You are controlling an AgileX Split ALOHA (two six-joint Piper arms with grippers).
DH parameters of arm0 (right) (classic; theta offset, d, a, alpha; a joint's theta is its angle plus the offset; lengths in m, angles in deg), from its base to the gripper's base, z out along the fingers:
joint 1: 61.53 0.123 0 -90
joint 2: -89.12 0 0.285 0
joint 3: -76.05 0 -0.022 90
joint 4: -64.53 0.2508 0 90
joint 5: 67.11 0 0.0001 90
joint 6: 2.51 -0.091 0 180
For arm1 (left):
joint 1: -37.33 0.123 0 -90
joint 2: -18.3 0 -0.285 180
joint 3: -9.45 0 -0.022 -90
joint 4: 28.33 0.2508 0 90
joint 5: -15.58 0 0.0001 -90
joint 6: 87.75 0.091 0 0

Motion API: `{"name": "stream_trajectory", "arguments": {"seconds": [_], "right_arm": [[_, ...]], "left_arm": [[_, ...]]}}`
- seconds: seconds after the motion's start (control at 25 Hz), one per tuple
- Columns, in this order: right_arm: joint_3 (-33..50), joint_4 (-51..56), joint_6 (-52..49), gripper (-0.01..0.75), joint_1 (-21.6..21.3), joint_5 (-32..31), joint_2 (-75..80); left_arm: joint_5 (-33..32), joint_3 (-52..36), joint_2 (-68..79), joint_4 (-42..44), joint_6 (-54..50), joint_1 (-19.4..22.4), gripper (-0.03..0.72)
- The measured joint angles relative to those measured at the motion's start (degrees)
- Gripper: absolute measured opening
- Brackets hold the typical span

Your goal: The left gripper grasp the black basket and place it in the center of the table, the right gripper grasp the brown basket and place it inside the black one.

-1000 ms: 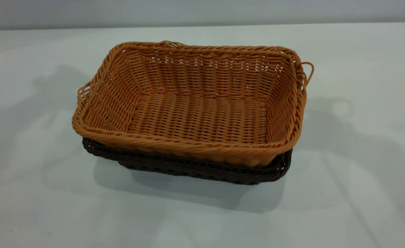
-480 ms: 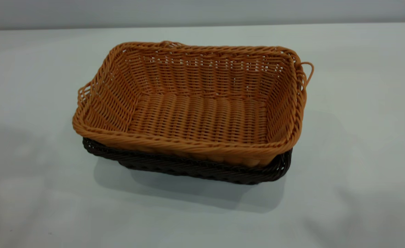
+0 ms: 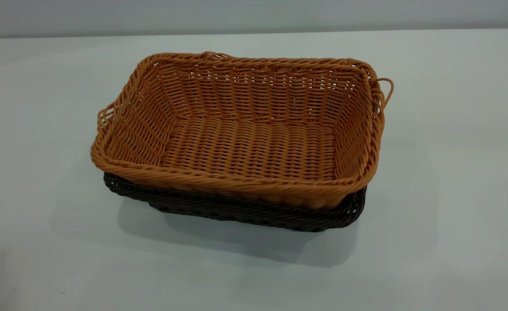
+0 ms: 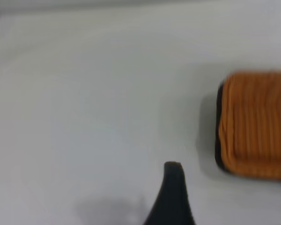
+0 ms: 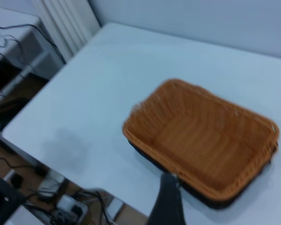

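The brown basket (image 3: pixel 245 129) sits nested inside the black basket (image 3: pixel 245 214) in the middle of the white table (image 3: pixel 452 172). Only the black basket's rim and lower wall show beneath it. Neither gripper is in the exterior view. The left gripper (image 4: pixel 222 187) is off to the side of the baskets (image 4: pixel 255 124), above bare table, with one black finger (image 4: pixel 173 192) showing and nothing held. The right gripper (image 5: pixel 201 190) hangs high up, off to the side of the stacked baskets (image 5: pixel 201 138), with one finger (image 5: pixel 167 199) showing, and is empty.
The right wrist view shows the table's edge (image 5: pixel 61 154) with floor, cables (image 5: pixel 61 204) and another desk beyond it. A wall runs behind the table's far edge (image 3: pixel 254 17).
The baskets have not moved. The arm shadows that lay on the table to the left and right of the baskets have faded away from the exterior view.
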Motion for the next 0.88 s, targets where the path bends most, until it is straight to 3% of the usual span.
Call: {"name": "stream_trajectory", "arguments": {"seconds": [0.36,0.88], "right_arm": [[17.44,-8.61,-1.68,0.565,0.0,-0.18,-16.55],[34.02,-18.35,-2.04,0.565,0.0,3.23,-32.23]], "left_arm": [[0.0,-23.93,-22.52,0.28,-0.05,0.0,0.563],[0.23,-40.85,-44.47,-0.13,4.72,0.0,0.563]]}}
